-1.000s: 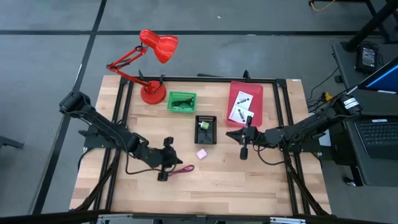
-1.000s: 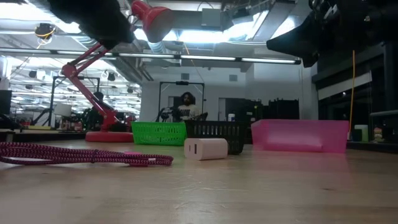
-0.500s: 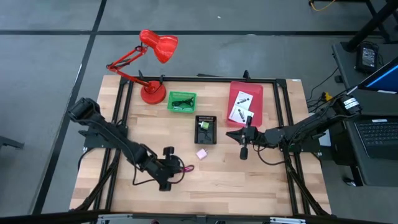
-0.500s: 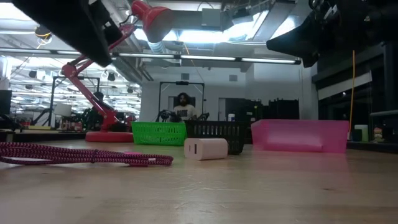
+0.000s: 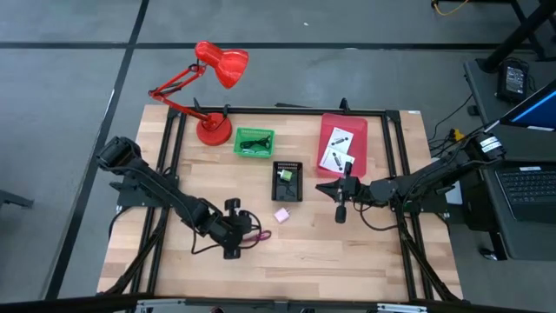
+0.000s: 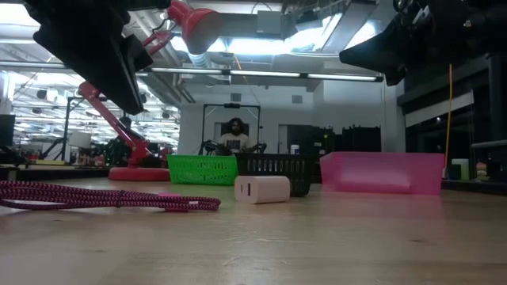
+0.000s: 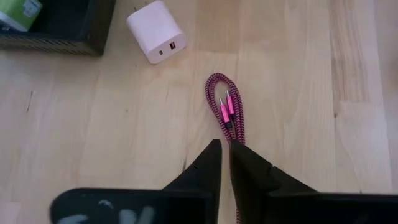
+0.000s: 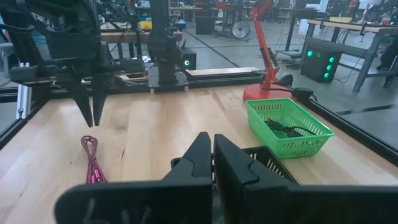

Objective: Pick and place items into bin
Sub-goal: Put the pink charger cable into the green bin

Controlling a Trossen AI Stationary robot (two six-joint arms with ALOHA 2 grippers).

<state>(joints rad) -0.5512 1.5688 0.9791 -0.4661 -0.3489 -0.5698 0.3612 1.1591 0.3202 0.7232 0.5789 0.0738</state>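
Observation:
The maroon cord (image 7: 227, 115) lies coiled on the wooden table (image 5: 365, 252); it also shows in the high view (image 5: 254, 236). My left gripper (image 7: 225, 148) hovers shut just above the cord's near end without touching it; the right wrist view shows it clear of the table (image 8: 93, 118). The pink cube (image 5: 281, 215) rests on the table beside the black bin (image 5: 287, 193). Two white packets (image 5: 337, 149) lie in the pink bin (image 5: 330, 123). A black cord (image 5: 254, 143) sits in the green basket (image 5: 239, 149). My right gripper (image 8: 213, 146) waits shut in the air right of the black bin.
A red desk lamp (image 5: 213, 129) stands at the far left corner. A small green-white item (image 7: 18, 12) lies in the black bin. Bare wood lies along the near edge. A person (image 6: 235, 134) sits far off in the room behind the table.
My left gripper has come down toward the maroon cord and shifted a little toward the table's near edge. The cord and the other things lie where they were.

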